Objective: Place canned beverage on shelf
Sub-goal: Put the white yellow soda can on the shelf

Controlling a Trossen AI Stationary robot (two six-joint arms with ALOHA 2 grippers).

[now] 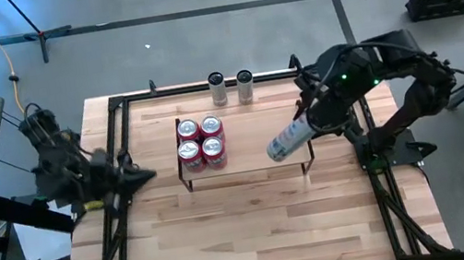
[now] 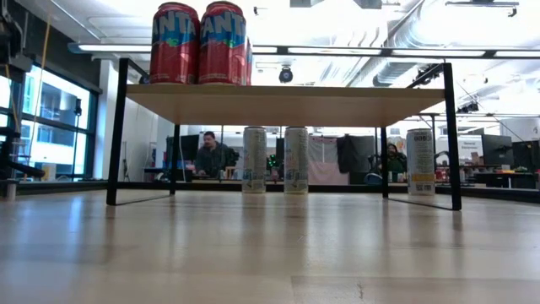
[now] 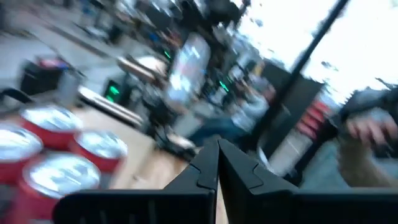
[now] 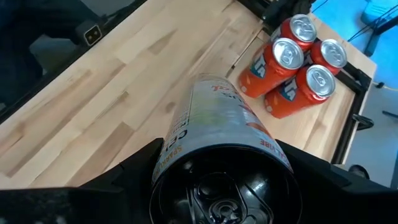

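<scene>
Right hand (image 1: 306, 127): clasped around a pale slim can (image 1: 288, 140), fingers on either side of its body near one end.
Can: tilted, carried in the air above the right end of the shelf (image 1: 258, 149), its free end pointing toward the four red cans (image 1: 201, 141).
Red cans: clustered upright at the shelf's left end.
Left hand (image 1: 141, 177): clenched, empty, at the counter (image 1: 257, 229) left edge.
Counter's far edge: two more slim cans (image 1: 232, 86), upright.

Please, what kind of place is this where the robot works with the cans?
Probably a robotics lab inside an open office. The wooden table stands on a grey floor with loose cables, a person sits at desks behind it, and bare ducts run under the ceiling.
</scene>
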